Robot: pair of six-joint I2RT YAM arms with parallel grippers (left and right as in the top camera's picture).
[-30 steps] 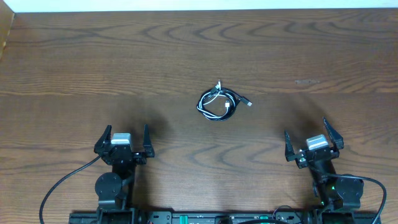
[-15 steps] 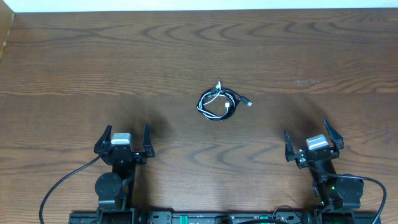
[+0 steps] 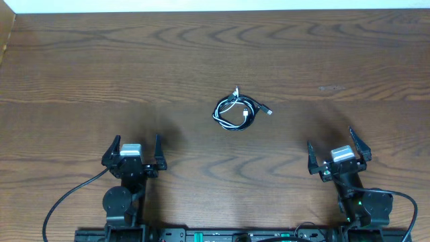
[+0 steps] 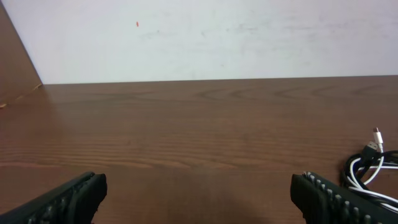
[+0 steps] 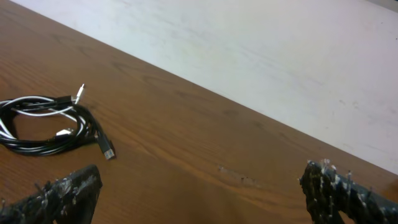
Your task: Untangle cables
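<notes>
The cables (image 3: 236, 111) lie in one small tangled coil near the table's middle, a black cord and a white cord looped together, with plug ends sticking out at the top and right. In the left wrist view the cables (image 4: 373, 171) show at the far right edge; in the right wrist view the cables (image 5: 50, 121) lie at the left. My left gripper (image 3: 134, 149) rests near the front left, open and empty, well short of the coil. At the front right, my right gripper (image 3: 334, 148) is likewise open and empty, apart from the coil.
The wooden table (image 3: 134, 60) runs back to a white wall (image 4: 217, 37). A raised wooden side panel (image 4: 15, 68) stands at the far left. A faint scuff mark (image 3: 332, 88) shows on the wood at the right.
</notes>
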